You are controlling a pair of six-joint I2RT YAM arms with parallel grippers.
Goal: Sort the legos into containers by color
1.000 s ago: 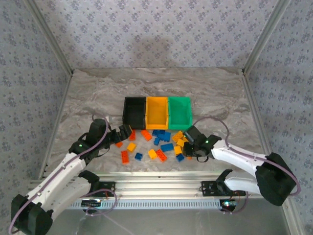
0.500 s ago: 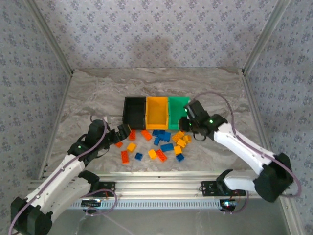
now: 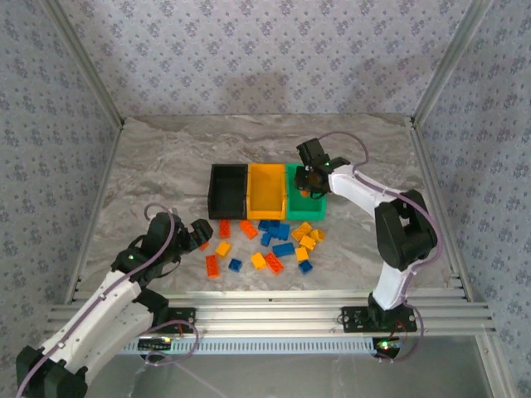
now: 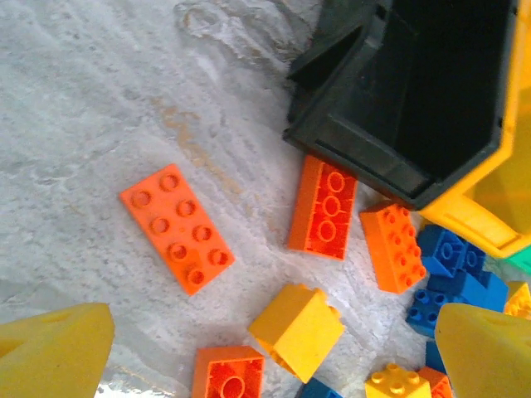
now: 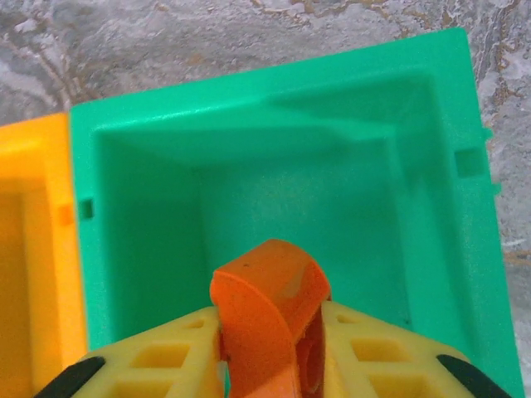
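Observation:
My right gripper is shut on a red-orange lego and hangs over the inside of the green container; from above, this gripper sits at the green container. The black container and the yellow-orange container stand left of it in one row. The other legos, red-orange, yellow and blue, lie scattered in front of the containers. My left gripper is open above the left of the pile, over a yellow lego, with a flat red-orange lego nearby.
The black container lies just beyond the left gripper, with a red-orange lego against its near wall. Patterned walls and metal frame posts enclose the marble table. A metal rail runs along the near edge.
The right arm lifted the red-orange lego from the right of the pile and swung it back over the green container. The left gripper drew back slightly toward the near left, still open.

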